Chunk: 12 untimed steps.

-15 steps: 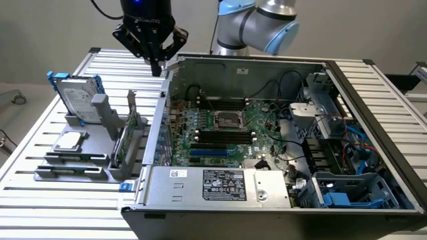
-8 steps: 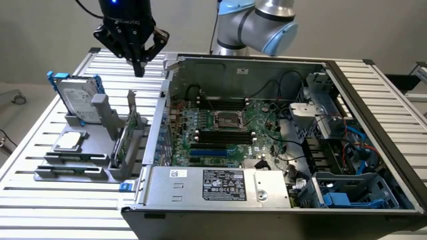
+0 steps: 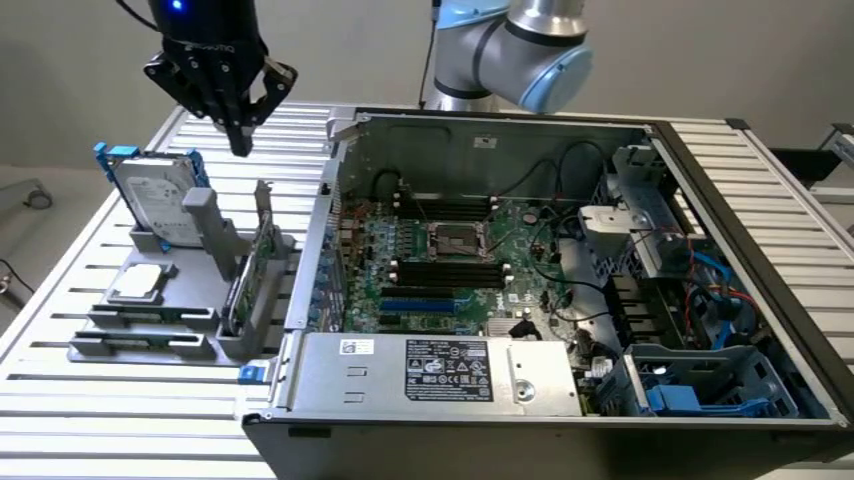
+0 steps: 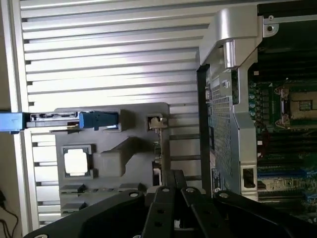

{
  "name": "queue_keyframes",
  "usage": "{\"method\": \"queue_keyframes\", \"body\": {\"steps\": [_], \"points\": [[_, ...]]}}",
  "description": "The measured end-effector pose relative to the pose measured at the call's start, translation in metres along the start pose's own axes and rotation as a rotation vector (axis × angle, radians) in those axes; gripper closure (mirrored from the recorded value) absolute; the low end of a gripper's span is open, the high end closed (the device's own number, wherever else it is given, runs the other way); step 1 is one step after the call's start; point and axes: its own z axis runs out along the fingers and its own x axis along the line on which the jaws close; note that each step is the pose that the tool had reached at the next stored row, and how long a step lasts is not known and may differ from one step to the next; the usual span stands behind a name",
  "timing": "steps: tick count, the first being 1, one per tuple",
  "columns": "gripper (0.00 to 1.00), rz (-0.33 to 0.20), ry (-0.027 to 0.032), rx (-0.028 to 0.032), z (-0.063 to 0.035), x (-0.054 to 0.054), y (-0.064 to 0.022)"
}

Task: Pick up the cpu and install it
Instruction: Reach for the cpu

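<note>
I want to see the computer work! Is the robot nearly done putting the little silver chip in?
Nothing looks done yet. The small flat square silver chip lies in its grey plastic holder. The black gripper hangs shut and empty, well clear of it. Picking up and installing remain: the dark square metal-framed socket is empty.

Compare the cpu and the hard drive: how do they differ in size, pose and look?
Size: the hard drive is clearly larger than the cpu. Pose: the hard drive stands upright on edge; the cpu lies flat. Look: the hard drive is rectangular with blue rails; the cpu is square and plain. Both are silver and sit on the grey holder.
</note>
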Motion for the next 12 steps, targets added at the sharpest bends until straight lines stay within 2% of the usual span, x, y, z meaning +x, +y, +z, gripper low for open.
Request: {"method": "queue_keyframes", "body": {"steps": [7, 12], "points": [[0.89, 0.000, 0.0087, 0.0011, 0.0056, 0.032, -0.0012], [0.89, 0.001, 0.0098, 0.0012, 0.0105, 0.054, -0.0024]]}}
